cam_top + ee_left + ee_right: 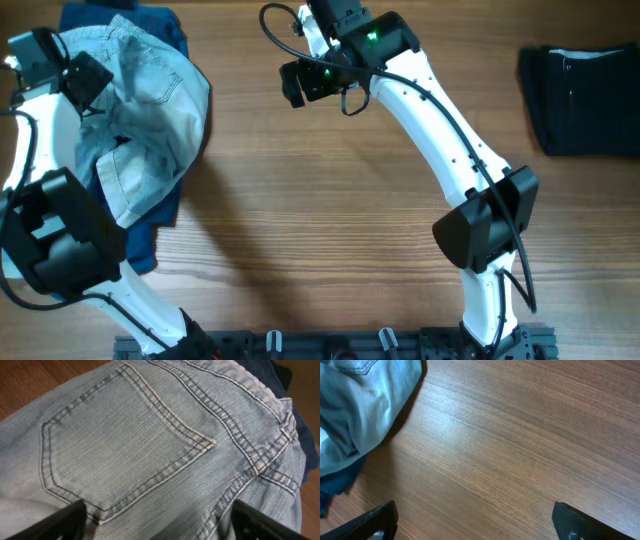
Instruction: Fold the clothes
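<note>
Pale denim shorts (pixel 150 450), coarse woven cloth, wood-grain table (pixel 520 450), smooth slight sheen, matt dark garment (pixel 580 100)

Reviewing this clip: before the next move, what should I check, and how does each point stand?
1. Left gripper open above the denim shorts: ok.
2. Right gripper open over bare table: ok.
3. Shorts lying flat: not ok, bunched.
4. Shorts apart from the navy garment: not ok, they lie on it.
5. Left fingers touching denim: cannot tell.
6. Dark garment at the right edge, away from both arms: ok.
</note>
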`<state>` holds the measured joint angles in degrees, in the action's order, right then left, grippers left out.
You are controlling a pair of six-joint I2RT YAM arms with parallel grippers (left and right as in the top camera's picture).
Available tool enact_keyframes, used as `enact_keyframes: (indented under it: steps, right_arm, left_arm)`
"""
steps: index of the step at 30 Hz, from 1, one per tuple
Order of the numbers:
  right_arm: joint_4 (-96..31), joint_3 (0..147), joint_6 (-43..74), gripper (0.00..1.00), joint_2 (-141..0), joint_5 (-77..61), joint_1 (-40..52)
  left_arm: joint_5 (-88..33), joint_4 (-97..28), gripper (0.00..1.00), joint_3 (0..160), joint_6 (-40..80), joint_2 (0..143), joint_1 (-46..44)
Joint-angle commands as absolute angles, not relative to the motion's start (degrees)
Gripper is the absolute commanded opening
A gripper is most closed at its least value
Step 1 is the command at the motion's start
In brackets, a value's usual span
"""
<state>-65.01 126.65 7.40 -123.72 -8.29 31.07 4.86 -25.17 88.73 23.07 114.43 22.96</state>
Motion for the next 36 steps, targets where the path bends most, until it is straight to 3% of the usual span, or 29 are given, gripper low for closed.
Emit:
enact_keyframes:
  steps: [1,12,14,15,17,26,32,36]
  right_arm:
    - [-64.77,127.17,6.63,1.0,-123.87,-7.51,31.31]
    - [-65.23,127.17,6.59,0.99,-123.87,-7.49,31.31]
    - [-65.19,127.17,6.59,0.99,-123.87,-7.49,31.31]
    - [-65.17,127.17,6.59,1.0,-123.87,-7.49,31.31]
    - [-65.17,127.17,6.59,0.99,-123.87,-7.49,31.31]
    - [-63.48,127.17,8.12,0.99,-123.85,-12.45,30.28]
    - [-63.48,127.17,9.23,0.98,-120.75,-20.8,22.98]
    - [-64.4,127.17,9.15,0.99,-116.2,-22.39,15.46]
  left_arm:
    - [3.7,-24.34,0.83,89.06,22.74,115.15,22.5]
    - [4.14,-24.43,0.62,89.06,23.0,122.06,22.52]
    - [4.14,-24.21,0.43,89.06,23.0,122.06,22.5]
    - [4.12,-23.94,0.22,89.06,23.0,122.04,22.5]
    - [3.57,-24.14,0.06,89.08,23.22,121.34,22.5]
    - [0.01,-26.02,0.04,89.23,23.14,100.16,16.6]
    - [-0.01,-28.03,0.04,89.23,22.79,87.48,5.32]
    - [-0.19,-29.67,0.04,89.23,22.98,86.21,-5.26]
